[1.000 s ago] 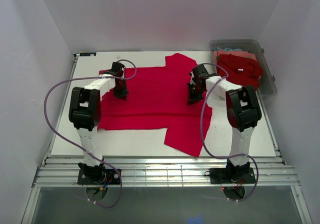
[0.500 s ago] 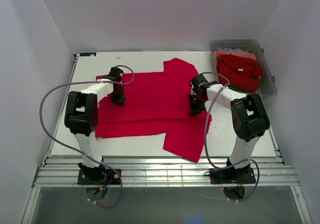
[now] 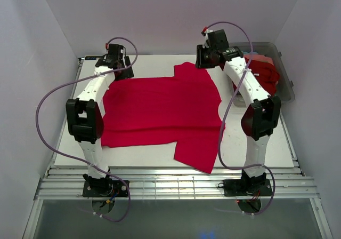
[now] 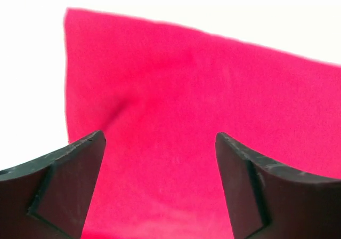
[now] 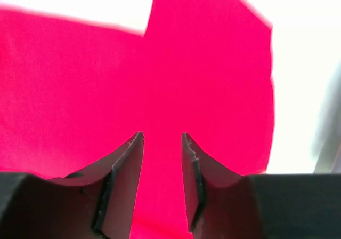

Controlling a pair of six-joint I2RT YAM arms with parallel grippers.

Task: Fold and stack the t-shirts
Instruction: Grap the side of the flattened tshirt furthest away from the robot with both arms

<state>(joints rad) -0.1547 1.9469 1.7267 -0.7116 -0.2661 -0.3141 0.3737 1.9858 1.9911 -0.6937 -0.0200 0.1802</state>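
A crimson-red t-shirt lies spread flat across the table, one sleeve pointing to the far edge and the other to the near edge. My left gripper hovers over the shirt's far left corner. Its jaws stand wide open in the left wrist view, with only red cloth below them. My right gripper hangs above the far sleeve. In the right wrist view a narrow gap shows between its fingers, nothing is in it, and the sleeve lies beneath.
A clear plastic bin stands at the far right of the table, holding more t-shirts, mostly red. Bare white table runs along the far edge beyond the shirt.
Both grippers were shut low on the shirt's left and right sides. They have let go, opened, risen and swung to the far edge. The shirt lies as flat as before.
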